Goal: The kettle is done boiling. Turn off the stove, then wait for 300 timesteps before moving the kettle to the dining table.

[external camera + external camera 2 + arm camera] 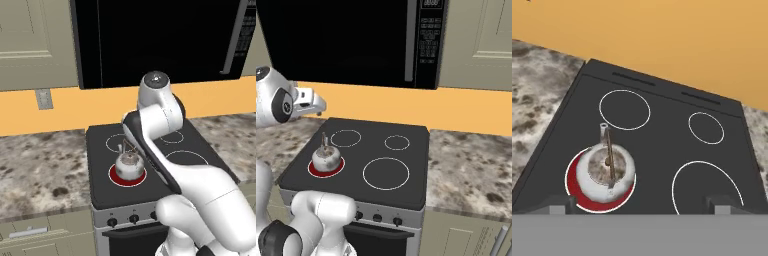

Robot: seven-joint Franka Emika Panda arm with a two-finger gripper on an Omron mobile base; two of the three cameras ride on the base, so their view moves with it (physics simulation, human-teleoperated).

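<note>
Stove [406,165]: black glass, flanked by speckled marble counter [471,165].
Kettle [129,164]: on glowing red burner [582,195].
End effector [639,202]: released, above stove.
Wall [75,107]: orange.

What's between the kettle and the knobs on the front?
Just bare black stove glass. In the right base view, the kettle sits on the glowing red burner, and nothing stands between it and the knobs.

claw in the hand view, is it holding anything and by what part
Nothing is held. The claw is open, hanging apart from the kettle, which sits on the glowing red burner of the stove, its wire handle untouched.
</note>
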